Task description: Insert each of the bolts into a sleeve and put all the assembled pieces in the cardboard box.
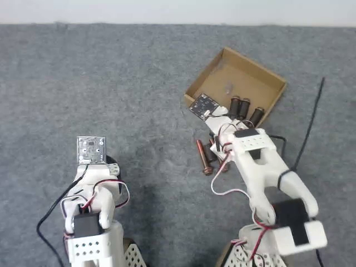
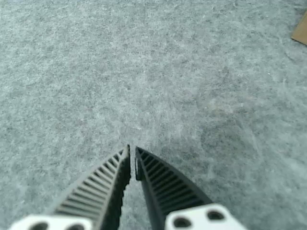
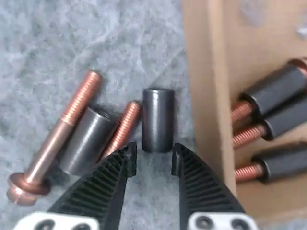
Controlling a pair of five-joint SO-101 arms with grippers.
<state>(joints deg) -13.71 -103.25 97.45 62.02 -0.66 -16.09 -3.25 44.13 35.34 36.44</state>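
Right gripper [image 3: 152, 152] sits low with its black fingers parted, tips just short of a dark sleeve [image 3: 158, 120] lying on the grey carpet [image 3: 48, 48]. Next to that, a second sleeve [image 3: 87, 140] lies between a full-length copper bolt [image 3: 53, 148] and a partly hidden bolt [image 3: 122, 128]. Just over the cardboard box [image 3: 206, 81] wall, three assembled pieces [image 3: 273, 88] lie side by side. Left gripper [image 2: 132, 152], well apart, is closed on nothing above carpet.
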